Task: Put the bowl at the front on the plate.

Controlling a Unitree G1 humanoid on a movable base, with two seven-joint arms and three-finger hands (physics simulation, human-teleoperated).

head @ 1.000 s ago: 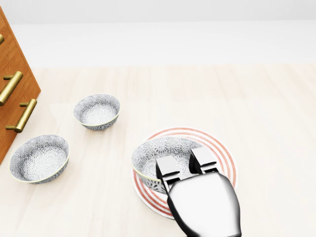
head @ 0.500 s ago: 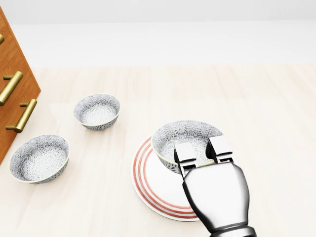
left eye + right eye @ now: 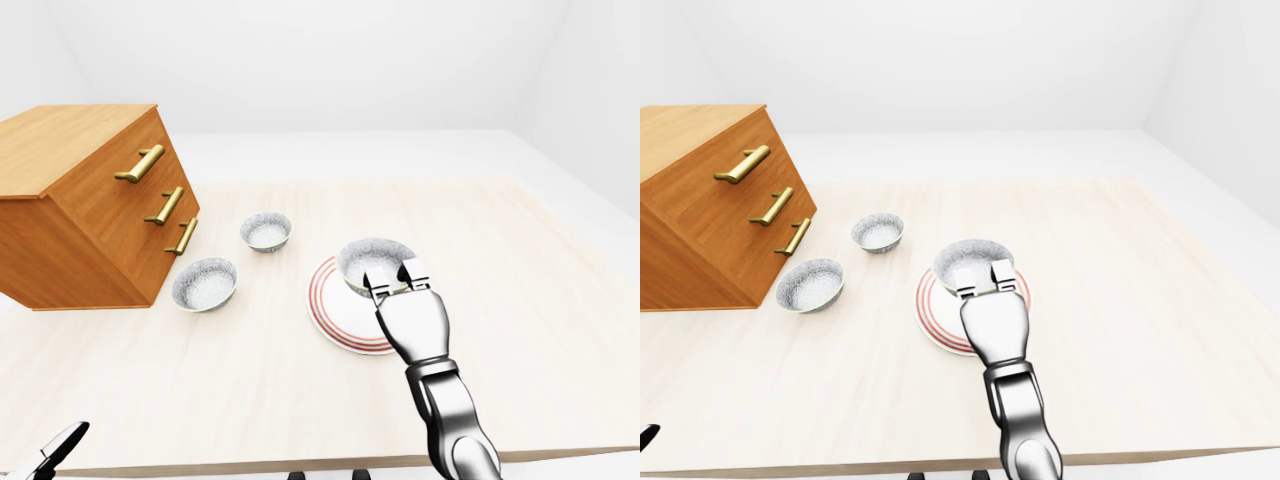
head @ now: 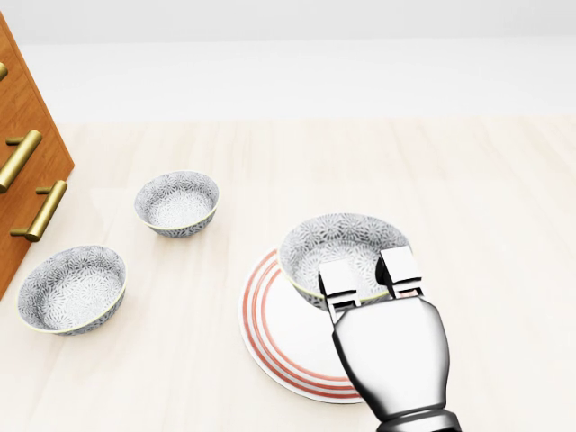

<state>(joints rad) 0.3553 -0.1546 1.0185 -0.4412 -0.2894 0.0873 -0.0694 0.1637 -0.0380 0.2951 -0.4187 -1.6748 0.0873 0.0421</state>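
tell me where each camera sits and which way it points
Head view: on the robot's head, angled steeply down at the table; the right robot hand shows, gripping the bowl at the plate.
Left-eye view: on the head, looking wider across the table to the drawer chest; right arm and a sliver of the left robot hand, bottom left.
Right-eye view: its pair, set slightly right; right arm shows.
Shared: all see bowl, plate, hand.

Grey patterned bowl point(image 4: 340, 243), upright, over the upper right of the red-ringed plate point(image 4: 270, 337).
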